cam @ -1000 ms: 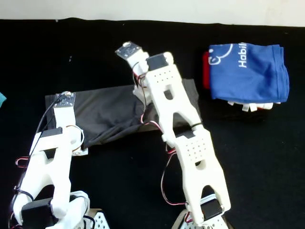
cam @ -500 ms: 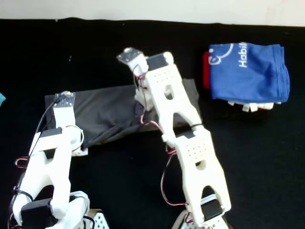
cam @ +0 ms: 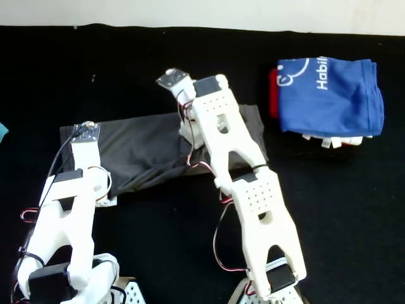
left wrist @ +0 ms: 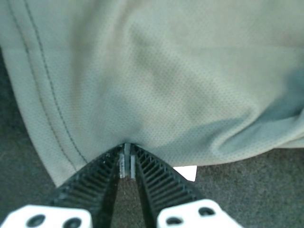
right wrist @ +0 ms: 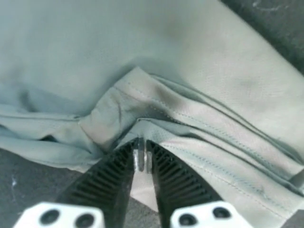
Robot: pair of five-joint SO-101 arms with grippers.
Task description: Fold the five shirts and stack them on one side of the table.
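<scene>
Left gripper: fingertips pressed together on the near hem of the grey shirt, whose cloth spreads ahead of the tips; right gripper: likewise pinching a bunched seam fold of the same shirt, which lies on the black table between the two. Step in hand, as judged: one fold of this shirt, both edges gripped. Next move calls for moving the right gripper's pinched fold alone, the left kept still, then releasing; stack of folded shirts, blue on top, sits well apart beyond the right gripper.

a dark grey shirt lies rumpled, half folded, on the table; a folded blue shirt tops a stack well apart.
</scene>
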